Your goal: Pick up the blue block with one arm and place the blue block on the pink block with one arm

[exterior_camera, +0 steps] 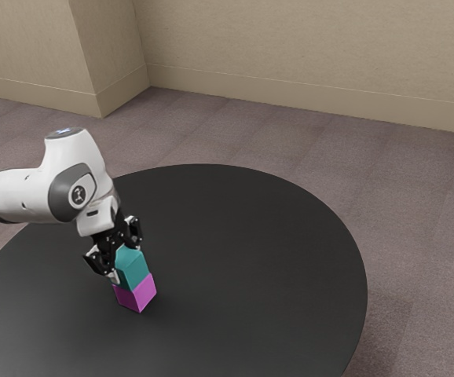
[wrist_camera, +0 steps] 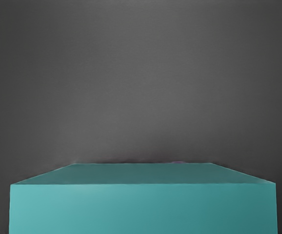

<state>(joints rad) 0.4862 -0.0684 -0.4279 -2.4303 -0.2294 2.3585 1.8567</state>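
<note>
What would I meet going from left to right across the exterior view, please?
The arm → blue block stacked on pink block (they overlap, so one stop) → table's right rim.

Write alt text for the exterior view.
A blue block sits on a pink block on a round black table, with the gripper at the blue block's top. Beyond lie carpet and beige walls.
</note>
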